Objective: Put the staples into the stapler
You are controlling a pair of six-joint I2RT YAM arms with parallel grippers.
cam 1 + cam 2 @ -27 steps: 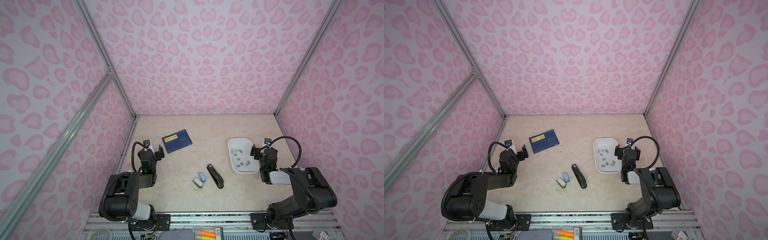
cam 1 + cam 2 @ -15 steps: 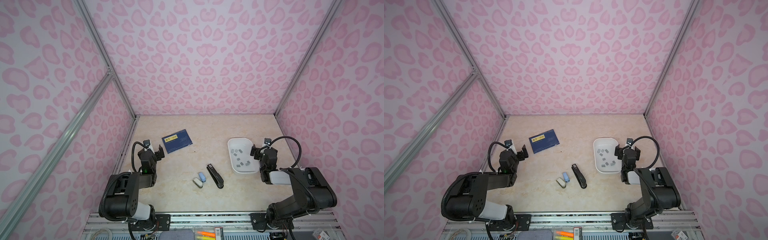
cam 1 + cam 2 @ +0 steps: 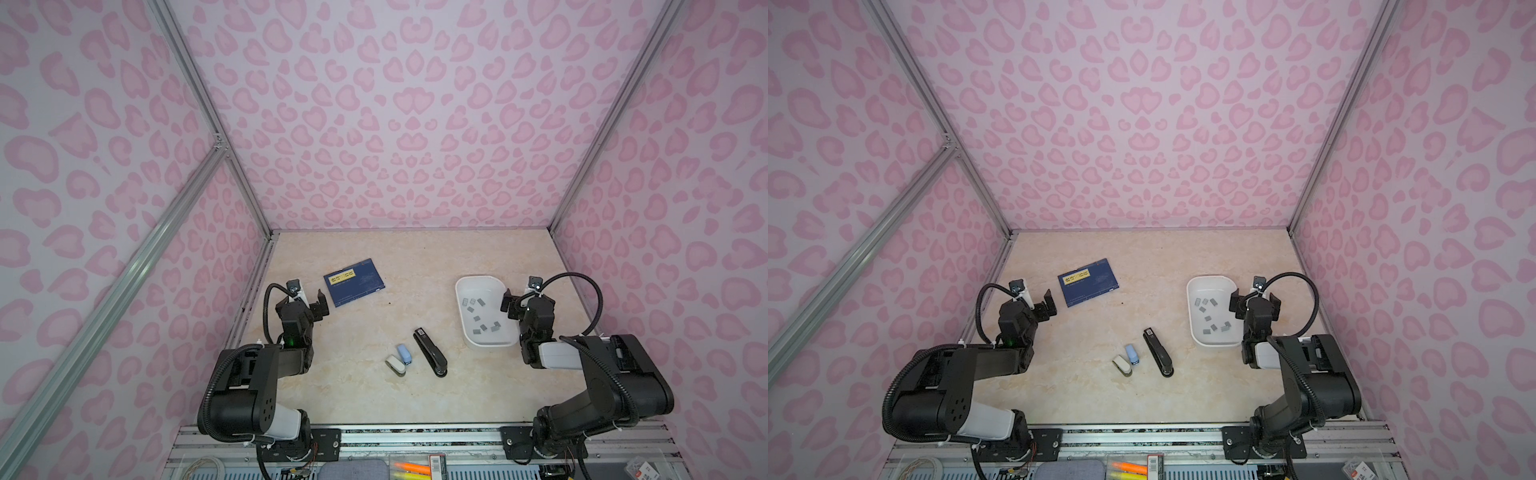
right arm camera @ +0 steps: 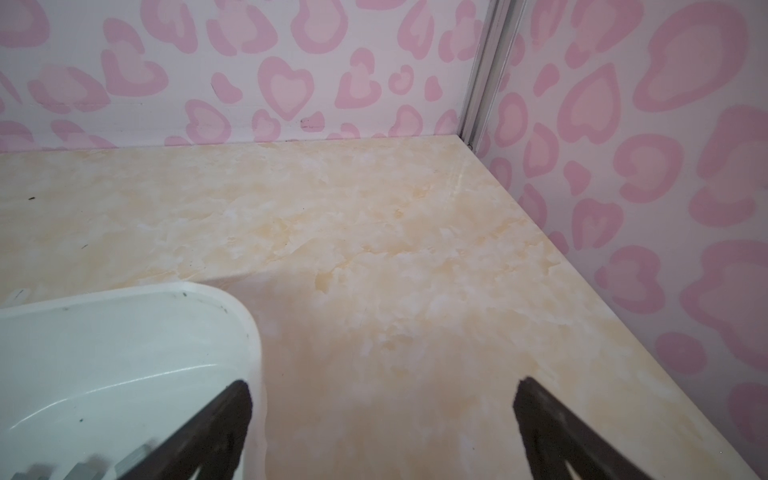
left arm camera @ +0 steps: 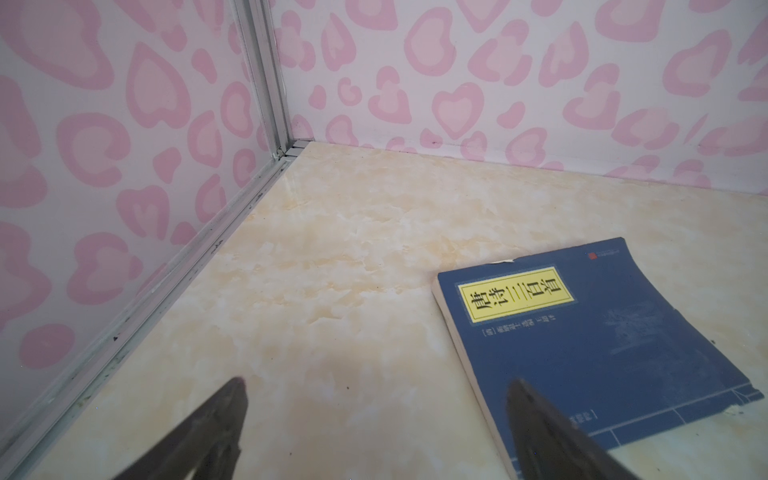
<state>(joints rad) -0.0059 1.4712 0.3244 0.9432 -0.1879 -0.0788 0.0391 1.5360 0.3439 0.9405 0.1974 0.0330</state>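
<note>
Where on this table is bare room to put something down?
Bare: the strip behind the book and the white tray; the middle patch between book, tray and black stapler; the front, between the staplers and the table edge. Crowded: the black stapler with the blue mini stapler and beige mini stapler beside it.

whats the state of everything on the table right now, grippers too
left gripper: open, empty, beside the book
right gripper: open, empty, at the tray's edge
staples: loose in the tray, none picked up
tray: flat on the table, holding the staples
black stapler: closed, lying untouched
blue stapler: closed, beside the beige one
beige stapler: closed, lying on the table
book: closed, flat
</note>
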